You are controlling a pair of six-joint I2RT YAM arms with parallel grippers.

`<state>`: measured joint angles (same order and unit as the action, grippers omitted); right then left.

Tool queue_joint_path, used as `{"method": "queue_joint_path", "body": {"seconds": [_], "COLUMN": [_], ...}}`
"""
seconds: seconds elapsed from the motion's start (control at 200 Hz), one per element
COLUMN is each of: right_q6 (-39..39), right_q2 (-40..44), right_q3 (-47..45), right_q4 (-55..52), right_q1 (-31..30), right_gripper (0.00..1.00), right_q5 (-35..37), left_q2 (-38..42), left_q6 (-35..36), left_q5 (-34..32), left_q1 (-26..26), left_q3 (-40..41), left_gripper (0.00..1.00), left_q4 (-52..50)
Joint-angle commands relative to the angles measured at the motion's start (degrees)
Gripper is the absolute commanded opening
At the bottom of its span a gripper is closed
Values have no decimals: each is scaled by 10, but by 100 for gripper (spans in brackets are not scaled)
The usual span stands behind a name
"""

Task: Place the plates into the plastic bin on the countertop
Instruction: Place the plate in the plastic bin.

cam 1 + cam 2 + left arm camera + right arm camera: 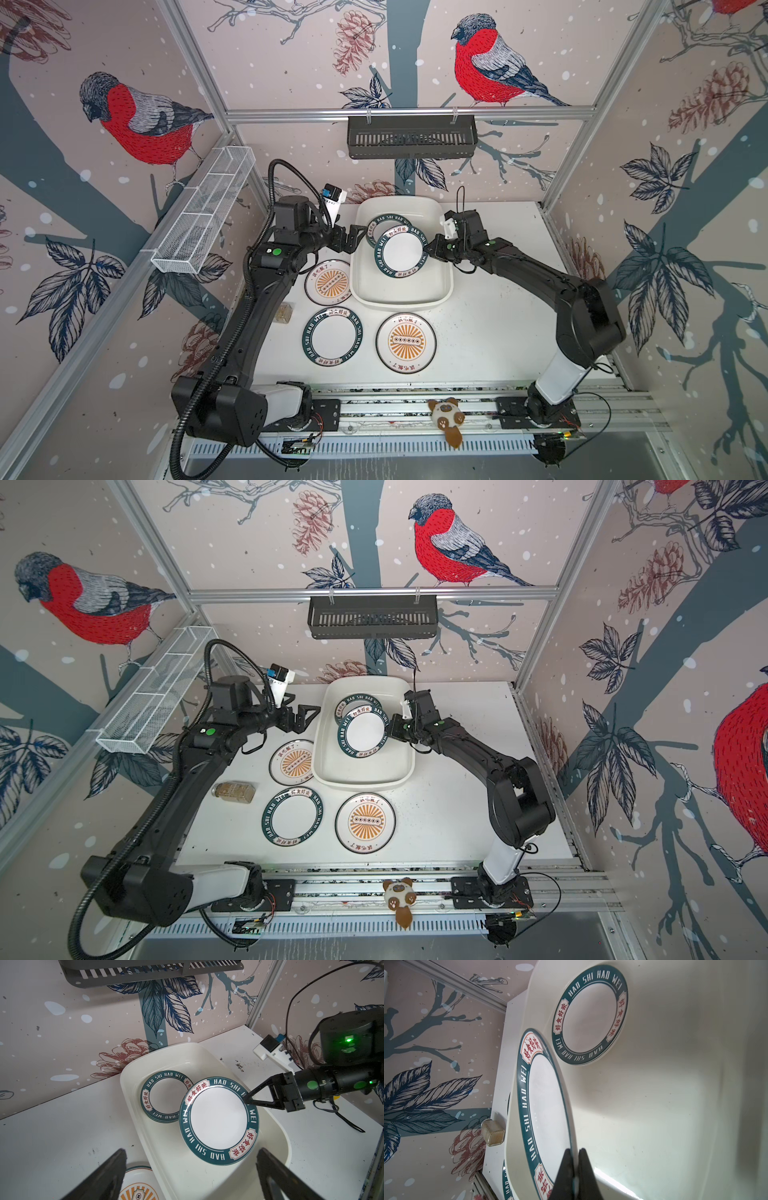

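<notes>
My right gripper [428,249] [576,1153] is shut on the rim of a green-lettered plate [401,251] [218,1122], holding it tilted over the white plastic bin [399,305] [207,1178]. Another green-rimmed plate [380,224] [589,1016] lies flat in the bin's far end. My left gripper [353,239] [192,1151] stands open and empty beside the bin's left wall. Three plates rest on the countertop [498,324]: an orange sunburst one [328,282] against the bin's left side, a green-rimmed one [332,336], and a second sunburst one [406,343].
A small glass jar [233,791] lies on the counter under my left arm. A black slotted basket [411,137] hangs on the back wall and a white wire-mesh basket [203,216] on the left wall. A plush toy [446,417] sits on the front rail.
</notes>
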<state>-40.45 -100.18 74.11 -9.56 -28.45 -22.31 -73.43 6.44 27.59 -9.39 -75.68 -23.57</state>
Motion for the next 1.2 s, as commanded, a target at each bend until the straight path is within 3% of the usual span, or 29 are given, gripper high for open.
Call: {"method": "queue_joint_path", "body": {"seconds": [0.0,0.575,1.196], "right_q6": [19,40,43], "right_q2": [-26,-135,-185], "right_q3": [16,57,83], "right_q4": [16,3,1], "right_q1": [-7,-8,-2], "right_gripper": [0,0,1], "right_q5": [-38,-72,-93], "left_q2": [-2,-2,-4], "left_q6": [10,10,13], "left_q5": [29,44,44], "left_q1": [-1,-1,-1], "left_q3": [-1,0,-1], "left_gripper": [97,97,97], "left_q4": [-5,-2,-2]}}
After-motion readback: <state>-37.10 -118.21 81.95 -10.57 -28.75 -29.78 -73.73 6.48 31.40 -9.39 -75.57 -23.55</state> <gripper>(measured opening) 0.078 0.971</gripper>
